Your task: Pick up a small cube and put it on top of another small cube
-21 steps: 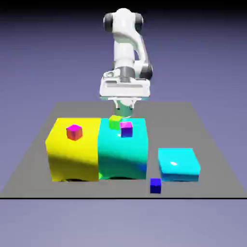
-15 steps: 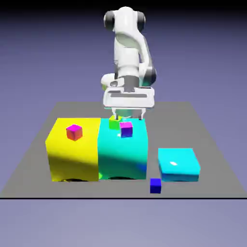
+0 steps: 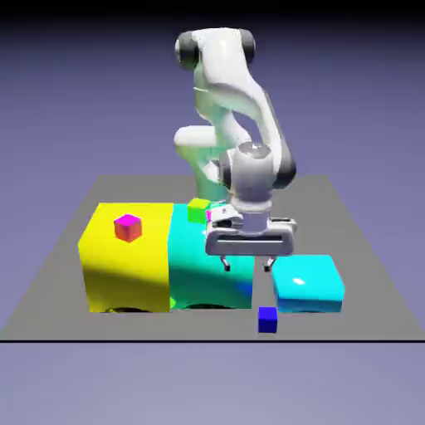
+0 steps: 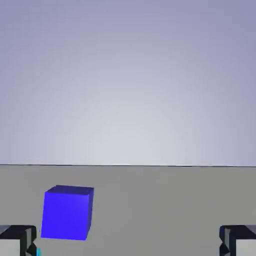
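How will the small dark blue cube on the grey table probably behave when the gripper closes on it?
The small dark blue cube looks solid with flat faces, so it should stay stiff and not roll. It seems tiny next to the open gripper, so probably light. In the hand view it sits off-centre, so it might twist or slide.

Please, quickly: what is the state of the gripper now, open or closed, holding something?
Gripper: open, fingers spread wide, holding nothing; the small cube lies on the table.

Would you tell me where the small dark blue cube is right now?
In the exterior view, the small dark blue cube sits on the table near its front edge, below the open claw, beside the flat cyan block.
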Motion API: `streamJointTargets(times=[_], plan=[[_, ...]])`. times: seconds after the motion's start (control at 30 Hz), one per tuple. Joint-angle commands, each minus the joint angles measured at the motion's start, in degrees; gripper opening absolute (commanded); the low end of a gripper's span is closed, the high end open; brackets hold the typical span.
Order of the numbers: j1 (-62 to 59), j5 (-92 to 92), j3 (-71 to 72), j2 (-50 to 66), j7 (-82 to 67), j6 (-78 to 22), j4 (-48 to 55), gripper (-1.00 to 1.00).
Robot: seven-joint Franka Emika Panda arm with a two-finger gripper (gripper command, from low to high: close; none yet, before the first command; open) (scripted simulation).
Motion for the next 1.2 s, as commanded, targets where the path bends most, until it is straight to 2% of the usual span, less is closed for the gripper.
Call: streamJointTargets(times=[0.0,0.37,0.53,0.57,0.6,0.73,1.17], plan=[[-0.4,-0.3,0.8,2.1,0.8,-1.8,1.6,0.0],[-4.8,-3.4,9.9,24.5,9.1,-21.2,19.2,0.0],[-3.6,-5.6,7.9,29.3,10.3,-12.9,15.5,0.0],[-3.6,-5.6,7.9,29.3,10.3,-12.9,15.5,-1.0],[-3.6,-5.6,7.9,29.3,10.3,-12.9,15.5,-1.0],[-4.3,-3.1,9.0,23.1,8.3,-22.0,18.7,-1.0],[4.4,1.9,-7.3,-3.9,-7.3,-38.1,9.8,-1.0]])
